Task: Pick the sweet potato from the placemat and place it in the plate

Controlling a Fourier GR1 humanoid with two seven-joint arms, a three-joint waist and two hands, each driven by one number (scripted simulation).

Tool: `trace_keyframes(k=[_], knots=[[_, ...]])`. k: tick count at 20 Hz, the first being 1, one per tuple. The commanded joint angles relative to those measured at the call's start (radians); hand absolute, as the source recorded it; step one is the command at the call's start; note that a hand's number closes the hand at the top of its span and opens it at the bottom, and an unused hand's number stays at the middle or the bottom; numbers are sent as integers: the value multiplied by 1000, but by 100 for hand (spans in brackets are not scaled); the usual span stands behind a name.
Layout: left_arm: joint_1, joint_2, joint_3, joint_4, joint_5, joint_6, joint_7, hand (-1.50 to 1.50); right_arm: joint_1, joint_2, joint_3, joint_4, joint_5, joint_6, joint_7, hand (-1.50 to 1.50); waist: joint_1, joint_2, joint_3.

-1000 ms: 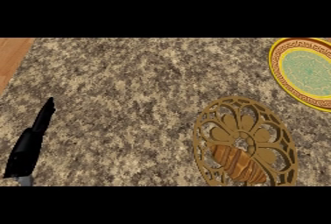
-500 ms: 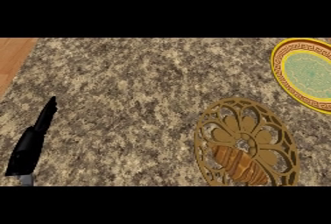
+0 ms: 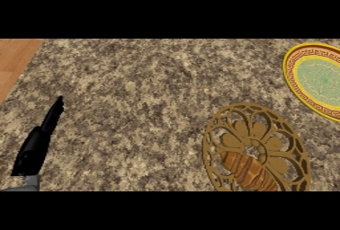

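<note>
left hand (image 3: 38, 143) fingers straight, resting; sweet potato (image 3: 249, 171) on placemat (image 3: 256, 146); plate (image 3: 317, 80) apart

Sweet potato (image 3: 247, 171) on placemat (image 3: 256, 148) — plate (image 3: 317, 80) behind, right

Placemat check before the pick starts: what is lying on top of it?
The sweet potato lies on the lower part of the round gold openwork placemat; nothing else rests on it. The potato's lower end is cut off by the view's edge. The plate sits apart, upper right.
</note>
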Motion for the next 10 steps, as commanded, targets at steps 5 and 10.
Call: trace_keyframes(k=[5,10], knots=[[-8,-21,-30,10,-23,6,-4,0,-180,49,120,110,48,119,-50,150,17,-3,-5],[-16,-30,-23,11,-19,12,20,0,-216,123,227,165,130,98,-58,150,-3,-5,-5]])
